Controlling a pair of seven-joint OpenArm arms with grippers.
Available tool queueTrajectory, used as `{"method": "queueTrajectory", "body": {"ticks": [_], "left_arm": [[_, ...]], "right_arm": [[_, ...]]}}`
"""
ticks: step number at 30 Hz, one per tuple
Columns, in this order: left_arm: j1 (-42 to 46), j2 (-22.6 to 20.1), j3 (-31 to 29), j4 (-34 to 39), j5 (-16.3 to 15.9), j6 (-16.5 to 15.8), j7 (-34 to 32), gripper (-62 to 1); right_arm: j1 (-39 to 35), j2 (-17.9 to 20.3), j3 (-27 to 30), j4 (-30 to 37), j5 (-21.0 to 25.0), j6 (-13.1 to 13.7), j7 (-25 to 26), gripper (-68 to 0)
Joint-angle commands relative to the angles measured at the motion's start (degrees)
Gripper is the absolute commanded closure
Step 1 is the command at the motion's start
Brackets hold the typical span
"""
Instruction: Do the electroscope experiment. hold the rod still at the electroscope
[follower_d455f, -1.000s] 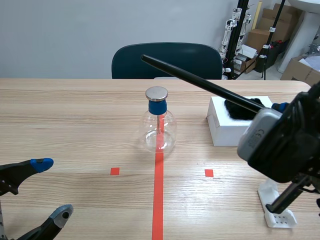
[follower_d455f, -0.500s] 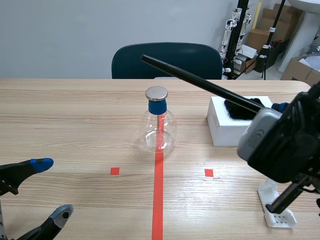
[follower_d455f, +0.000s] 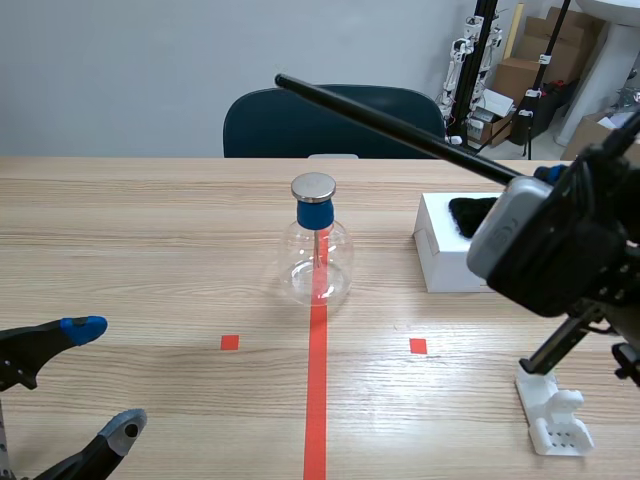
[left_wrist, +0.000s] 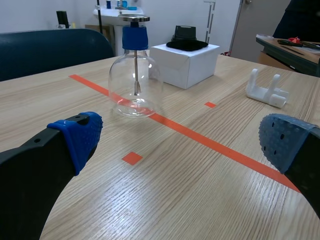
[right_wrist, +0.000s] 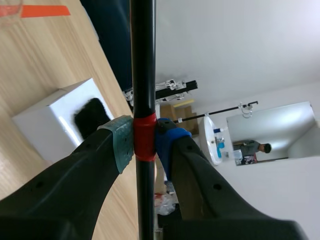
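Observation:
The electroscope (follower_d455f: 316, 245) is a clear glass flask with a blue neck and a round metal cap, standing on the red tape line at mid-table; it also shows ahead of my left gripper as the flask (left_wrist: 135, 75). A long black rod (follower_d455f: 390, 125) slants above and behind the cap, its tip up at the left, clear of the metal disc. My right gripper (right_wrist: 142, 145) is shut on the rod (right_wrist: 143, 65) at its red band. My left gripper (left_wrist: 180, 145) rests open low at the near left, its fingers (follower_d455f: 80, 330) holding nothing.
A white box (follower_d455f: 440, 250) with black fur (follower_d455f: 470, 215) on top stands right of the flask. A white plastic rod stand (follower_d455f: 555, 415) lies at the near right. A dark blue chair (follower_d455f: 330, 120) is behind the table.
My right arm has moved a little, shifting the rod above the electroscope's cap. The left arm has stayed put.

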Motion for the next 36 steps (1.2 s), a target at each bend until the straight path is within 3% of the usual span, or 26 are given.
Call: {"method": "queueTrajectory", "body": {"ticks": [1, 10, 17, 25, 36], "left_arm": [[-0.28, -0.63, -0.42, 0.59, -0.39, -0.11, -0.81, -62.3], [-0.28, -0.63, -0.42, 0.59, -0.39, -0.11, -0.81, -62.3], [-0.28, -0.63, -0.42, 0.59, -0.39, -0.11, -0.81, -62.3], [-0.28, -0.63, -0.42, 0.59, -0.39, -0.11, -0.81, -62.3], [-0.28, -0.63, -0.42, 0.59, -0.42, -0.11, -0.81, -62.3]], "right_arm": [[2.45, 0.04, 0.07, -0.46, -0.04, -0.85, 0.31, -4.2], [11.98, 0.85, 3.08, -4.46, -0.94, -1.75, -1.31, -4.2], [21.49, 9.07, 3.76, -7.43, -1.11, -1.60, -5.79, -4.2], [35.08, 16.46, -6.25, -13.42, -7.45, -1.49, -9.94, -4.2], [44.30, 18.47, -21.40, -18.58, -22.40, -0.87, -10.34, -4.2]]}}
